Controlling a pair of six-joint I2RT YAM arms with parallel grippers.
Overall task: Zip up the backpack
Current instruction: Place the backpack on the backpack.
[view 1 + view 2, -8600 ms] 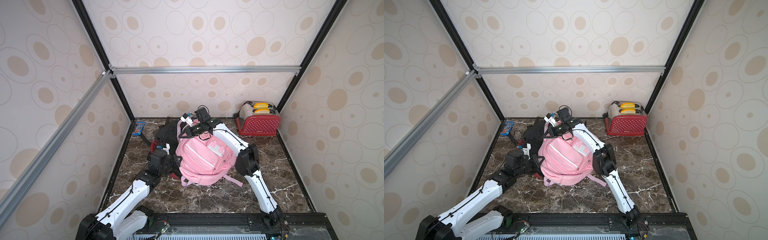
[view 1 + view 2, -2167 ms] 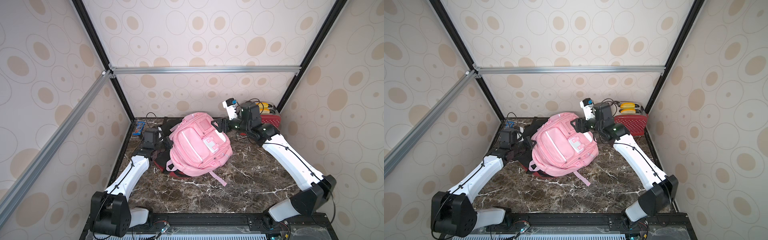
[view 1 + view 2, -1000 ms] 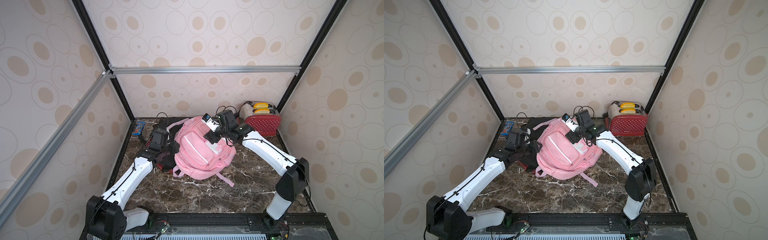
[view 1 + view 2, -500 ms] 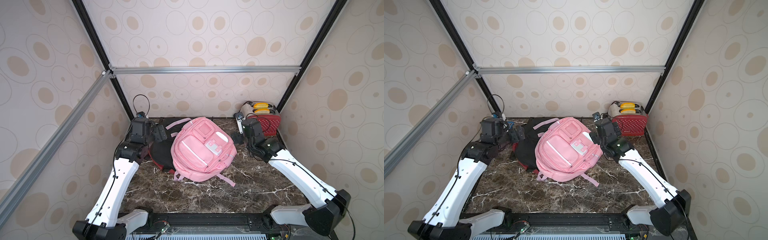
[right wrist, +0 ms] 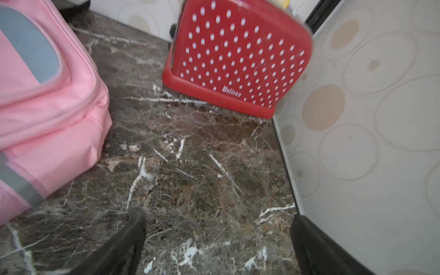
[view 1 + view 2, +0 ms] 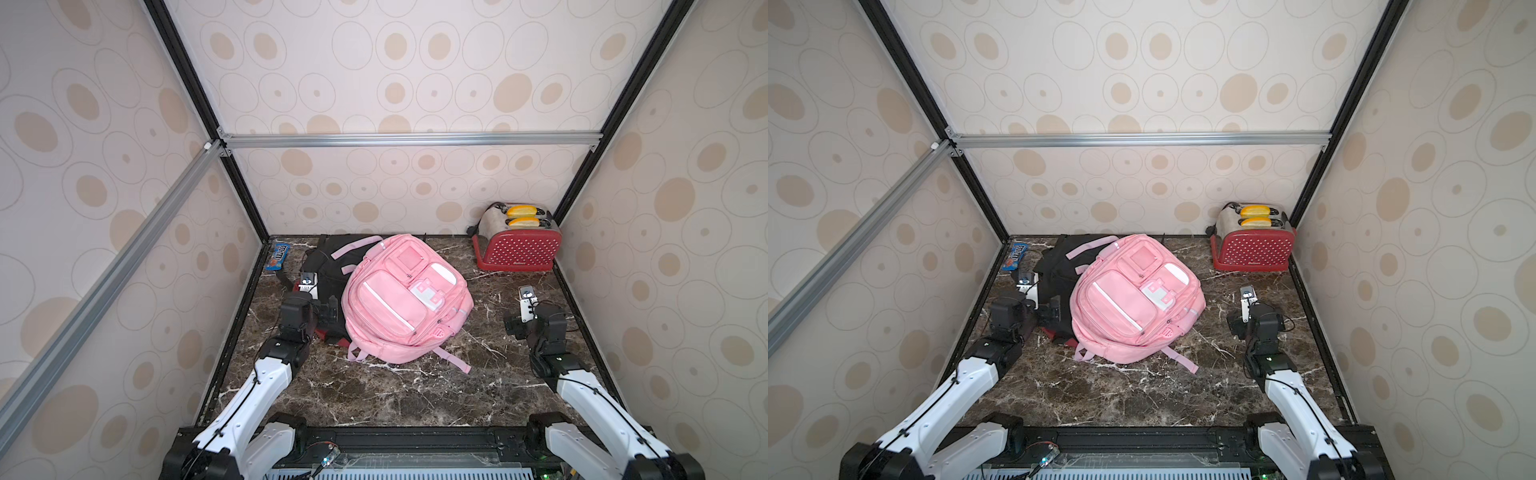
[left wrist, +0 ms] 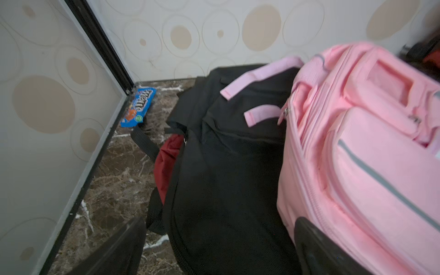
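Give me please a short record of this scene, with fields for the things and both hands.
pink backpack: lies front up, mid-table, partly over the black backpack
zipper pull: near its top handle; side zipper looks closed
red toaster: far right corner, yellow bread in its slots
M&M's packet: far left corner
left hand: open, empty, by the black backpack
right hand: open, empty, over the marble table

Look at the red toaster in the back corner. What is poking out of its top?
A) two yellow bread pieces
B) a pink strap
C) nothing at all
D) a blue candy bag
A: both top views show two yellow bread pieces sticking up from the slots of the red toaster.
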